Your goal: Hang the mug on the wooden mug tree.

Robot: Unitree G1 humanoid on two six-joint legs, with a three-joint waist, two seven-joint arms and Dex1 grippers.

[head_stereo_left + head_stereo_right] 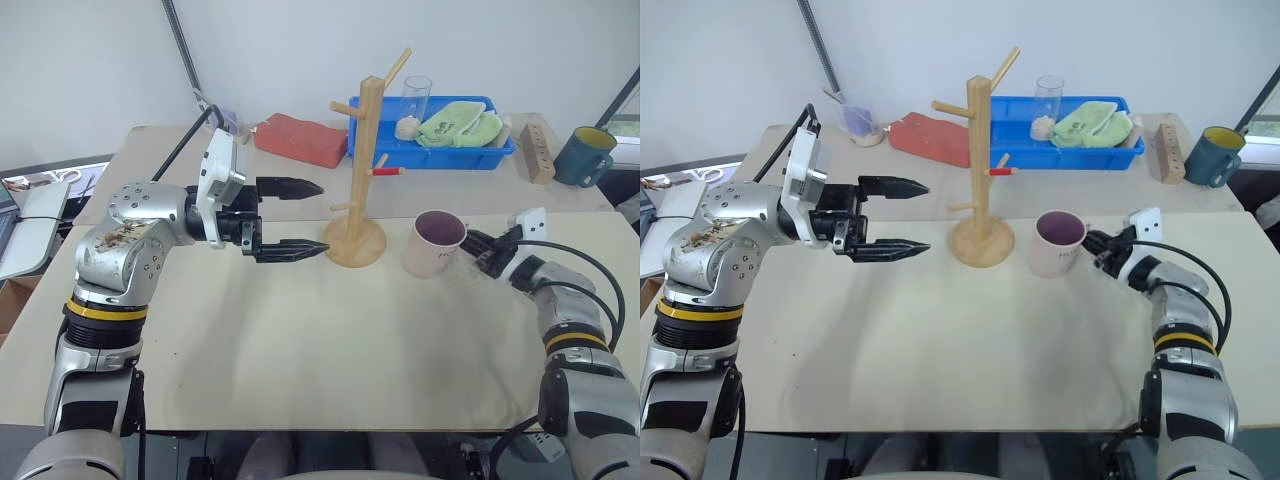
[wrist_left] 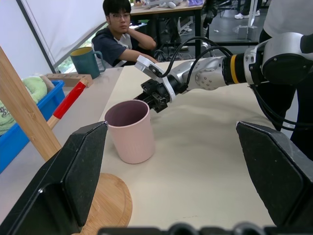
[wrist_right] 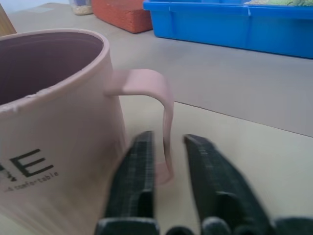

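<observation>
Right wrist view shows the right hand (image 3: 164,161) closing on the mug (image 1: 434,243) handle, unclear from head views; left hand (image 1: 300,218) gapes wide, mug tree (image 1: 362,170) just beyond its fingertips on surface (image 1: 300,350).

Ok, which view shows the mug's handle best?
The right wrist view: the mug's handle is close up, its loop between the right gripper fingers. In the eye views the gripper hides the handle; the left wrist view shows just the mug body.

The pink mug (image 1: 434,243) stands upright on the table, just beside the wooden mug tree (image 1: 365,170).
</observation>
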